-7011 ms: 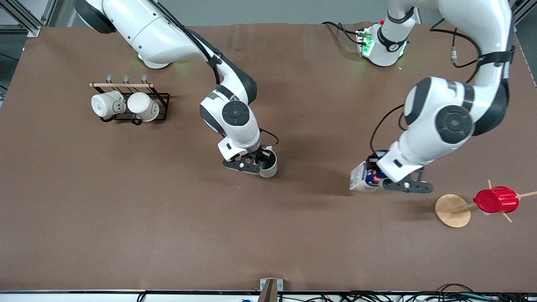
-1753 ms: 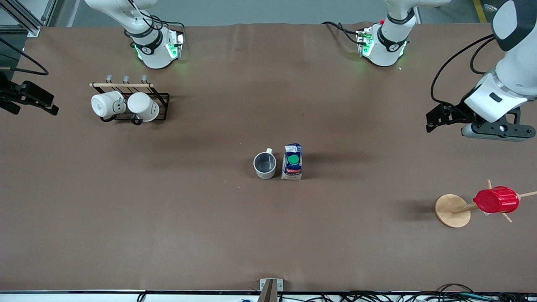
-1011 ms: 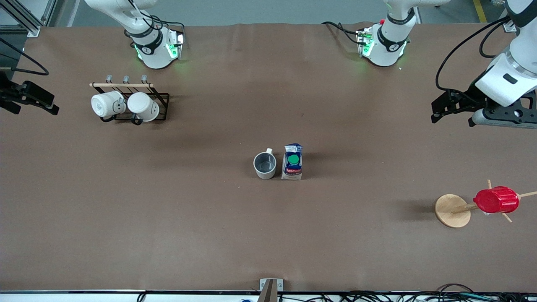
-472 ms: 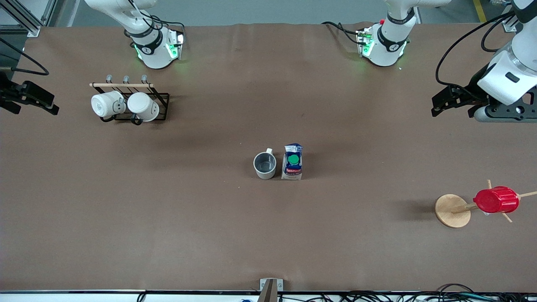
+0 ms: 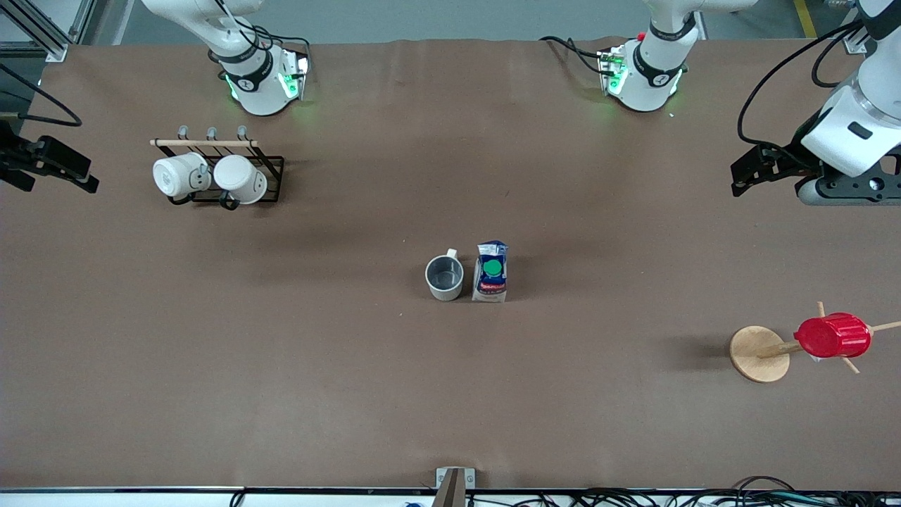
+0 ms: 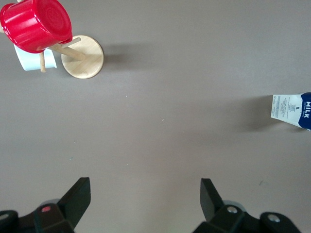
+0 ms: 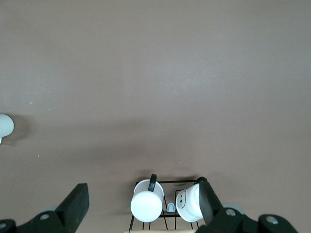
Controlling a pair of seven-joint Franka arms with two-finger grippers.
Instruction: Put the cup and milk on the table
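A red ribbed cup [image 5: 832, 335] hangs on a small stand with a round wooden disc base [image 5: 757, 354] at the lower right of the front view. At mid-frame, the small pale grey mug with a darker inside [image 5: 444, 277] stands upright on the matte brown table [image 5: 281, 366], with the blue-and-white milk carton with a green cap [image 5: 490, 272] upright just beside it, toward the left arm's end. Higher, at the right edge, the left gripper [image 6: 145, 199] hovers over bare table, jaws spread and empty. At upper left, two cream mugs [image 5: 210, 177] hang on a black wire rack [image 5: 271, 176]. The right gripper [image 7: 142, 204], at the left edge, hovers with fingers apart, holding nothing.
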